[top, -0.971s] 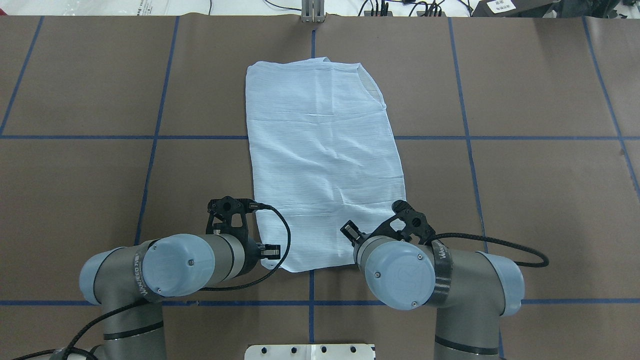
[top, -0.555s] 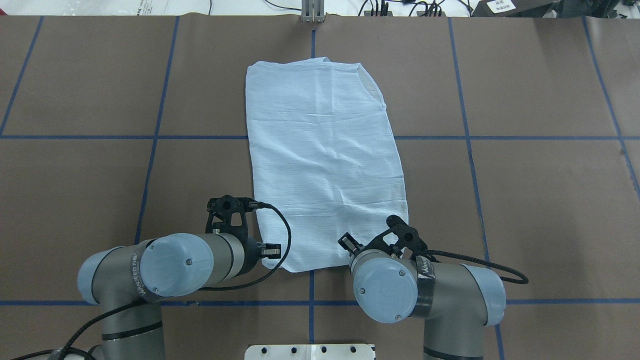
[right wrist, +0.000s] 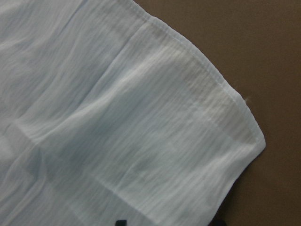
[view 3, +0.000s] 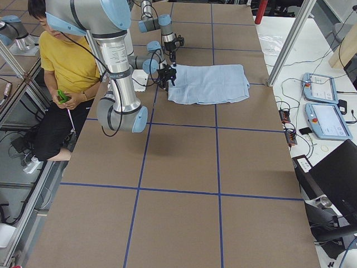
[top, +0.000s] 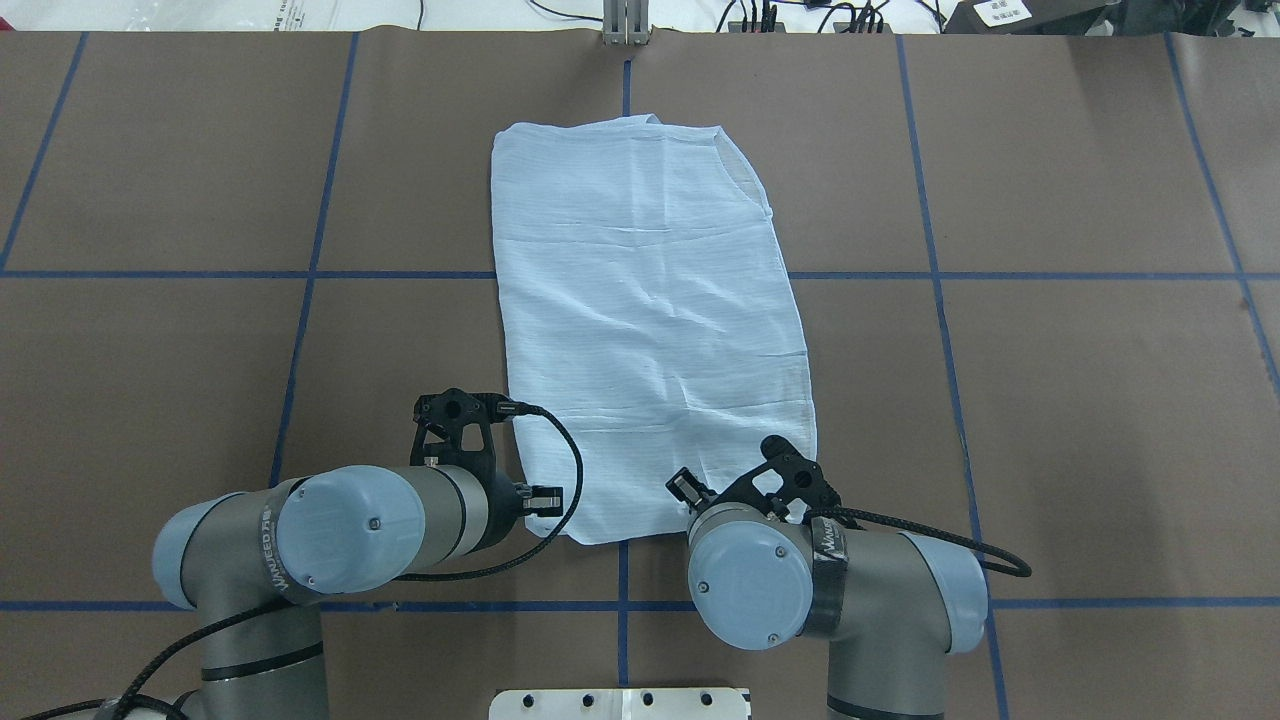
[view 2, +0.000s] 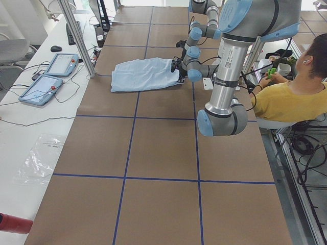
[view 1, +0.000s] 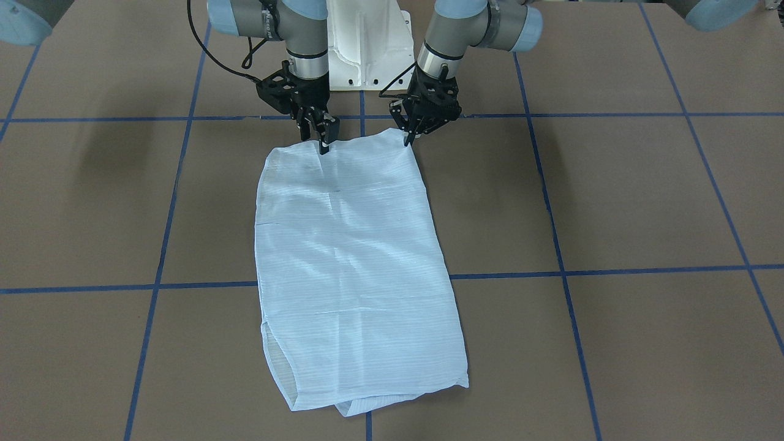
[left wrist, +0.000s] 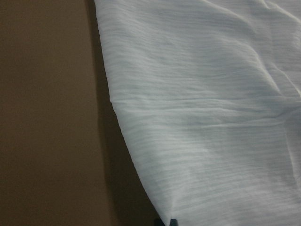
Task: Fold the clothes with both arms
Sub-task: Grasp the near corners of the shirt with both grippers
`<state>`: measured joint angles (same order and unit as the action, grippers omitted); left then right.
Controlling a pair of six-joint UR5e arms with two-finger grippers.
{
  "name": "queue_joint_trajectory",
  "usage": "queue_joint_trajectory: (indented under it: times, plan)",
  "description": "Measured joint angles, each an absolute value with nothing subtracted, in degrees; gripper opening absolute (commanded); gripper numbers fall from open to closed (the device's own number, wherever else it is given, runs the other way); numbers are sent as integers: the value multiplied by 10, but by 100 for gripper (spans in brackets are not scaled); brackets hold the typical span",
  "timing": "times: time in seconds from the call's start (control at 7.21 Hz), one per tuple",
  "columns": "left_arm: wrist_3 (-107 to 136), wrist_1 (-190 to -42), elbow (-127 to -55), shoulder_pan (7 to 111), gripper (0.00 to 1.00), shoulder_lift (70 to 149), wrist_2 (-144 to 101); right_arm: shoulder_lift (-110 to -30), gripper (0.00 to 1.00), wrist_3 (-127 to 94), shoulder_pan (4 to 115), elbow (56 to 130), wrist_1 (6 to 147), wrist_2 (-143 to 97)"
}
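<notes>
Right arm [top: 830,590] has shifted toward the robot's left and back toward its base over the last second. Its wrist now sits over the near right part of the shirt [top: 645,320]. Left arm [top: 370,520] unchanged, wrist at the near left corner. Shirt unchanged: a long folded panel lying flat on the brown table [top: 1050,400], running away from the robot. Fingers of both arms are hidden under the wrists in this overhead view.

Front view: both wrists point steeply down at the shirt's robot-side edge. Right gripper [view 1: 323,142] touches the fabric on that edge, a little in from the corner. Left gripper [view 1: 408,137] is at the opposite corner, right at the fabric's edge. Its fingers are close together.

Side views: both grippers are at the shirt's robot end, too small to judge. A person [view 2: 291,97] in yellow sits behind the robot.

Left wrist view: the shirt edge runs diagonally with bare table to the left. Two dark fingertips show, close together.

Right wrist view: the hemmed corner lies ahead. Two fingertips [right wrist: 121,222] are spread wide, one over fabric and one at its edge.
</notes>
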<state>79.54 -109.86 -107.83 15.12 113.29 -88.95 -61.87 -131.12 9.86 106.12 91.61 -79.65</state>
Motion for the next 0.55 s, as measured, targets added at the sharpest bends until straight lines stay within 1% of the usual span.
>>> queue_joint_trajectory:
  times: [0.14, 0.28, 0.42, 0.55]
  plan:
    - [795, -1099, -1078, 151, 0, 1133, -889, -615, 52, -1313, 98, 1057, 916, -793]
    - [795, -1099, -1079, 151, 0, 1133, -889, -613, 41, -1314, 98, 1055, 916, -790]
    - [795, -1099, -1079, 151, 0, 1133, -889, -613, 26, -1315, 99, 1054, 916, -784]
    - [795, -1099, -1079, 151, 0, 1133, -889, -613, 0, -1316, 99, 1053, 916, -780]
